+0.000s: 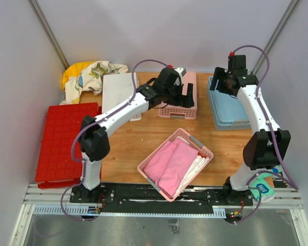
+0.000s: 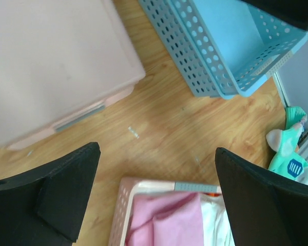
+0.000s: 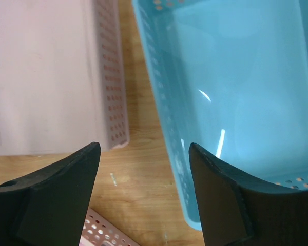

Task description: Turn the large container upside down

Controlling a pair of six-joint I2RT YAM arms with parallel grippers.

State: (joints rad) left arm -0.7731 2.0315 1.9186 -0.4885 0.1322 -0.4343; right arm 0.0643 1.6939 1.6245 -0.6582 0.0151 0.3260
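Count of items on the counter [image 1: 128, 138]:

- Red bin [image 1: 66, 138]: one.
- Light-blue perforated baskets [image 1: 228, 105]: two, nested; both rims show in the left wrist view.
- Pink perforated baskets: two, namely the front pink basket [image 1: 208, 152] and the rear pink basket [image 1: 177, 111].
- Pale flat box [image 1: 118, 92]: one.
- Crumpled fabric heap [image 1: 90, 77]: one.
- Teal-and-white item [image 1: 264, 187]: one.
- Pink cloth [image 1: 172, 164] in the front basket: number of pieces cannot be told.

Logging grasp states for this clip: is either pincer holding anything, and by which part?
Nothing is held. The left pincer and right pincer are both open and empty; the big shallow red plastic bin lies apart from both.
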